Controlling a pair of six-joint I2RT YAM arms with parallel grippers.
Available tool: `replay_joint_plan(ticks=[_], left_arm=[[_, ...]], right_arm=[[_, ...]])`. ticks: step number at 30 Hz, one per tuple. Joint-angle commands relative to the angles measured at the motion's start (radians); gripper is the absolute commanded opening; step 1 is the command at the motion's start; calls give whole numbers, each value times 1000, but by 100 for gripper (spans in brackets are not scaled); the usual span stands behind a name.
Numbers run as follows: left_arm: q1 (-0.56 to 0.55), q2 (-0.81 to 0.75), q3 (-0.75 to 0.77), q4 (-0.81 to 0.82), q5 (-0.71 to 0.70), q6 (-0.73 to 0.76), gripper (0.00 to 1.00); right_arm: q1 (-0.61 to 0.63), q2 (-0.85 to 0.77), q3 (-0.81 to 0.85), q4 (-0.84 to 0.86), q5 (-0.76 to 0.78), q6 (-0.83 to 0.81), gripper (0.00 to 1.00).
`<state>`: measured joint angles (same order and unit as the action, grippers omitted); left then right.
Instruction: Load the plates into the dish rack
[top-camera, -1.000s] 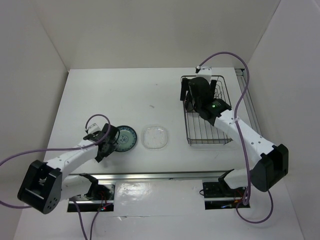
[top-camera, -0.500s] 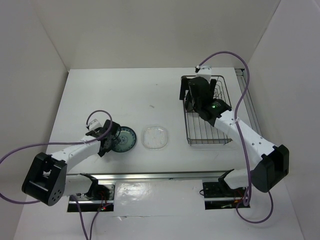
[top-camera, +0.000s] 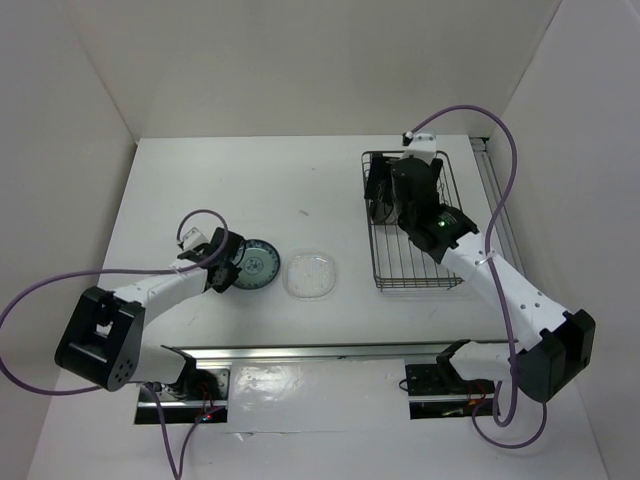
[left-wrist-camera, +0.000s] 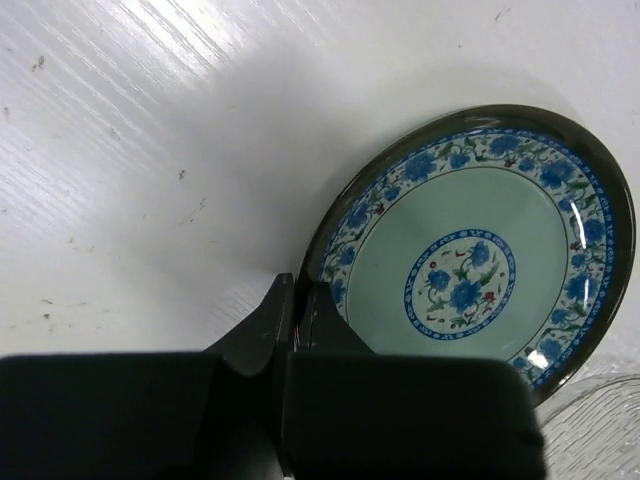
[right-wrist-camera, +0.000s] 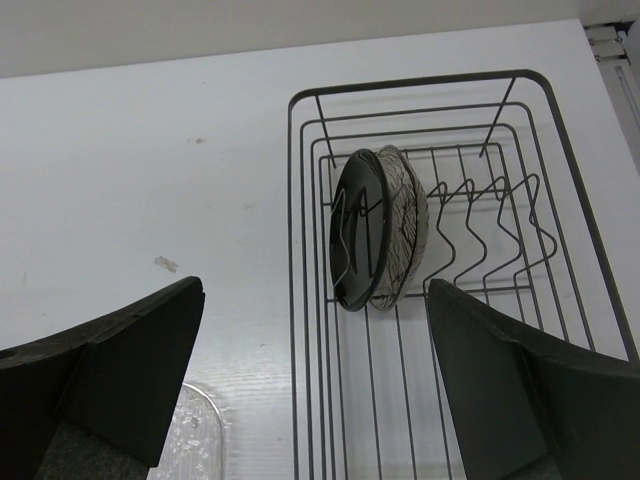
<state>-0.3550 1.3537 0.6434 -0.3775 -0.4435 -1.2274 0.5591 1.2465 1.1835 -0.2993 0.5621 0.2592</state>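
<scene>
Four plates show. From the largest thing down: a white desk (top-camera: 250, 180) carries a dark wire dish rack (top-camera: 412, 262) at its right side. My right claw (right-wrist-camera: 315, 288) hangs over the rack, spread wide and holding nothing. Inside, a glossy black plate (right-wrist-camera: 358, 240) and a grey-beige crackled plate (right-wrist-camera: 408, 225) stand upright together among the dividers. Well left of the rack, my left claw (left-wrist-camera: 298, 300) pinches the rim of the blue-green patterned plate (left-wrist-camera: 470, 265). The clear rounded-square plate (top-camera: 310, 274) lies just beside it, between it and the rack.

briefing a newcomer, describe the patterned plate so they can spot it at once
On the white table, left of the rack, two plates lie side by side. The patterned plate is the left one: round, dark-rimmed, blue flowers on pale green, unlike the clear plate.
</scene>
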Motion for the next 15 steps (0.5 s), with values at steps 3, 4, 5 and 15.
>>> replay_joint_plan(ticks=[3, 4, 5, 15], left_arm=[[11, -1, -42, -162, -14, -49, 0], [11, -20, -42, -179, -23, -60, 0], [11, -68, -51, -179, -32, -47, 0], [11, -416, -62, 137, 78, 348, 0]], right_arm=[[10, -33, -4, 75, -17, -11, 100], [10, -33, -4, 75, -18, -11, 100], [10, -33, -4, 75, -18, -11, 100], [19, -24, -41, 155, -327, -67, 100]])
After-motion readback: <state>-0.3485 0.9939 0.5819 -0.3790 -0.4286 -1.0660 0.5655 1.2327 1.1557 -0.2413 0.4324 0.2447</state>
